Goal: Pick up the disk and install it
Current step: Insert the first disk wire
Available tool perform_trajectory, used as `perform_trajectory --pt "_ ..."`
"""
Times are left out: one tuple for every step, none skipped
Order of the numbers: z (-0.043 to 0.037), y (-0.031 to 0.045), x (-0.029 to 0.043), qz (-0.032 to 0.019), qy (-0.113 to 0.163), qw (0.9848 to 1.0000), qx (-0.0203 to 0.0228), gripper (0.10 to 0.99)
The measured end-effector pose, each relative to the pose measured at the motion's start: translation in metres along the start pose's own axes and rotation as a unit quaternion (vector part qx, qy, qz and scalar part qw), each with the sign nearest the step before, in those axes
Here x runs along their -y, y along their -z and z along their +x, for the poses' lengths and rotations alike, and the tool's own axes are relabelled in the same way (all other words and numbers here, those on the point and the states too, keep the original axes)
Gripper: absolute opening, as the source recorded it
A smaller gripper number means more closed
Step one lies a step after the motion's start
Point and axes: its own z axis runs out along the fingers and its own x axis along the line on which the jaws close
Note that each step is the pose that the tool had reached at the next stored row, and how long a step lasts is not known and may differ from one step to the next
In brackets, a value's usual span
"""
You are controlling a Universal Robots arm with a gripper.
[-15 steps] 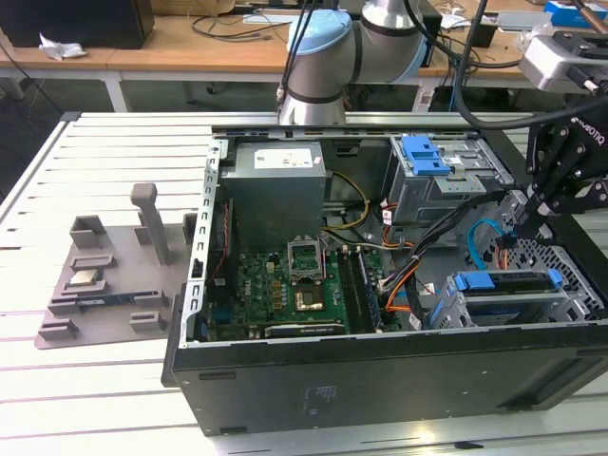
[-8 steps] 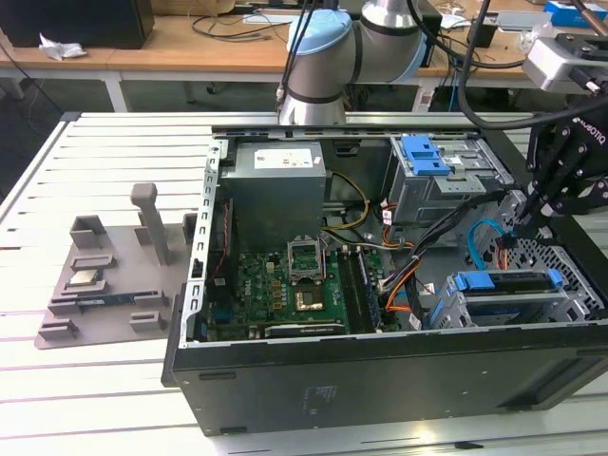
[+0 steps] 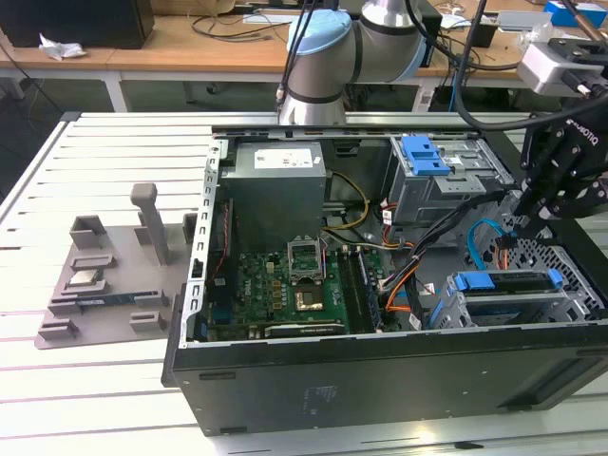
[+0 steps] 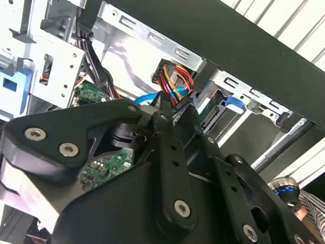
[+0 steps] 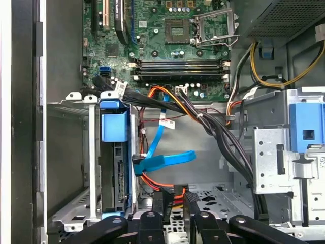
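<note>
Disk, blue-framed silver drive, sat in cage; black gripper part open at power connector; cabling step, needing alignment.

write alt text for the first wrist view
The claw is part open at a black power connector with red and orange wires inside an open computer case, beside the disk seated in its drive cage; the green motherboard lies beyond.

Cables cross gap btwn drive cage & bay bracket.
</note>
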Motion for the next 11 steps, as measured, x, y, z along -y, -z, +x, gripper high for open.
perform_trajectory --pt "0.0 -0.0008 0.0002 0.0001 0.0 1.0 -0.0024 0.302" --pt "0.0 -0.0023 0.0002 0.0001 0.0 1.0 -0.0068 0.302" --pt "0.0 -0.0043 0.0003 0.0002 0.0 0.9999 -0.01 0.302" --pt "0.0 -0.0062 0.0004 0.0003 -0.001 0.9999 -0.0126 0.302" --pt "0.0 -0.0066 0.0004 0.0003 -0.001 0.9999 -0.0136 0.302" --pt "0.0 -0.0068 0.0005 0.0003 -0.001 0.9999 -0.014 0.302" --pt "0.0 -0.0068 0.0005 0.0003 -0.001 0.9999 -0.014 0.302" --pt "0.0 -0.0068 0.0005 0.0003 -0.001 0.9999 -0.0141 0.302" --pt "0.0 -0.0069 0.0005 0.0003 -0.001 0.9999 -0.014 0.302" --pt "0.0 -0.0069 0.0005 0.0003 -0.001 0.9999 -0.014 0.302" --pt "0.0 -0.0069 0.0005 0.0003 -0.001 0.9999 -0.014 0.286"
